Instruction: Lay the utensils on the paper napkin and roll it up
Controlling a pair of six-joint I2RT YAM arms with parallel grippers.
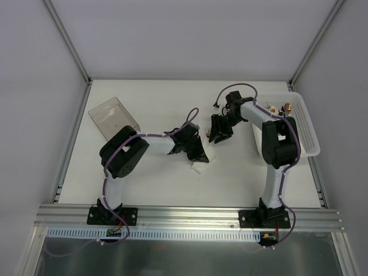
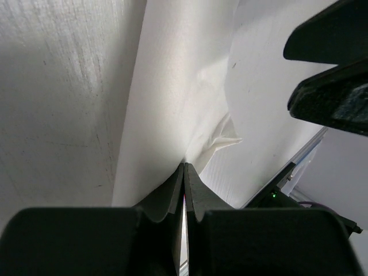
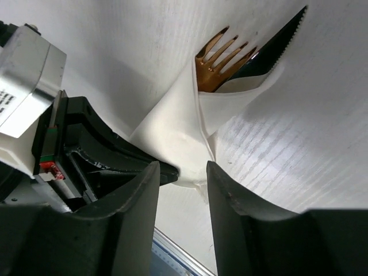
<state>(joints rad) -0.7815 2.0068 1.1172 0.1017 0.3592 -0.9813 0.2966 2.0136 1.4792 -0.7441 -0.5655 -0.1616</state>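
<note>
We see the paper napkin [image 3: 178, 132] near the middle of the counter [image 1: 144, 184], a little toward the near edge. It is wrapped into a loose white bundle around the utensils. In the right wrist view a copper fork [image 3: 221, 60] and a knife [image 3: 270, 43] with a serrated edge stick out of one end of the wrap, side by side, with the fork's tines pointing away from the camera. A flap of paper folds across them just below the tines.

The left fingers [image 2: 184, 190] are pressed together on the napkin, pinching a fold of it; the sheet rises from that pinch point in a crumpled crease. The right fingers [image 1: 218, 135] sit at the right side of the bundle, toward its far end. In their own camera they stand a narrow way apart, with the end of the bundle showing in the gap. We cannot tell whether either one touches the paper.

A white perforated basket [image 1: 310, 135] lies along the right edge of the counter, and a clear box [image 1: 112, 118] sits near the far left corner, well apart from the napkin.
</note>
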